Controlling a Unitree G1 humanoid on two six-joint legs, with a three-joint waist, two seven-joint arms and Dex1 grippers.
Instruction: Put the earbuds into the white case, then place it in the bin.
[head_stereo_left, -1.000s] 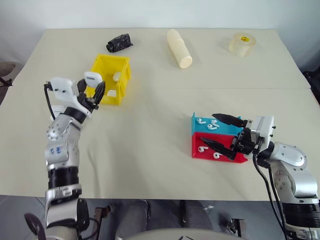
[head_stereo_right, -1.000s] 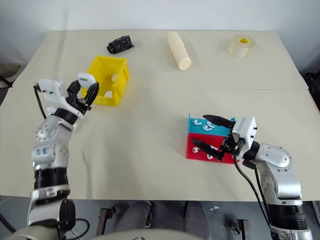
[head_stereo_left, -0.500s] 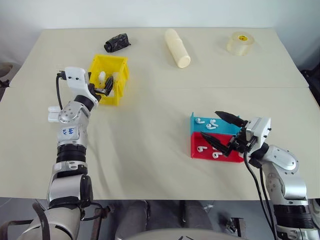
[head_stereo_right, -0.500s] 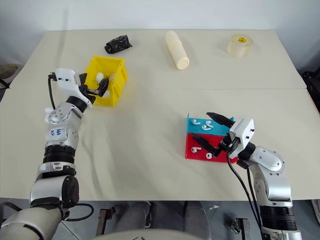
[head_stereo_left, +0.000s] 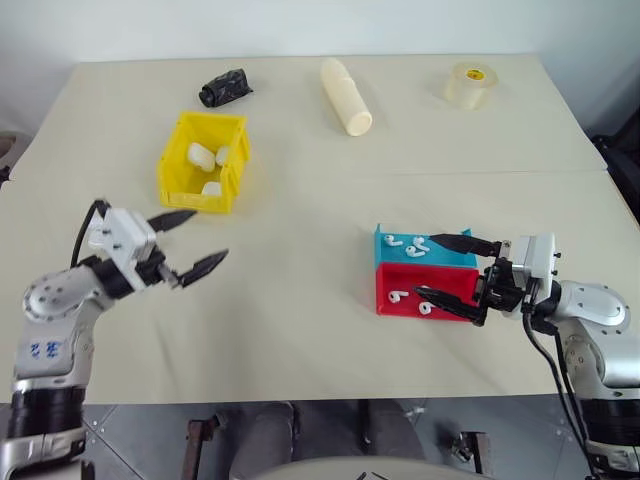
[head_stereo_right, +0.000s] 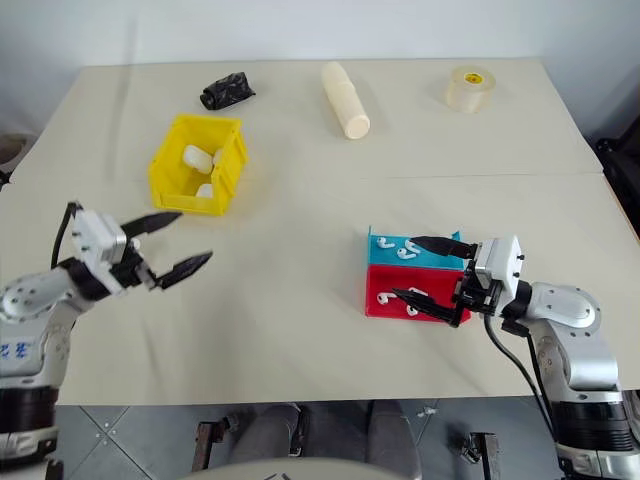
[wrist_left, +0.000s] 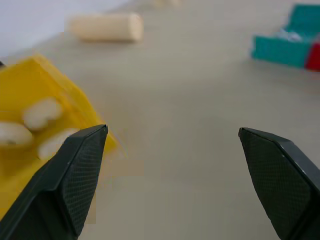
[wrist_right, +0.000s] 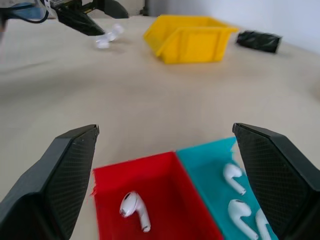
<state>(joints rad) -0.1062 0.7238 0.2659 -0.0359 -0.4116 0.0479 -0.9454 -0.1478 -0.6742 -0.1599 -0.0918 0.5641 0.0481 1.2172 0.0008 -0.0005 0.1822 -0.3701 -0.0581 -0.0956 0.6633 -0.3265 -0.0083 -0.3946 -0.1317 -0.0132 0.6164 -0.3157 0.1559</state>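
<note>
Your white cases are small, glossy and rounded; three lie inside the yellow bin at the worktop's far left. Tiny white stemmed earbuds sit in the blue tray, more in the red tray touching it. A second ago your left pincer pinched a case at the bin's front; now it is spread empty, pulled back short of the bin. Your right pincer stays spread across both trays.
</note>
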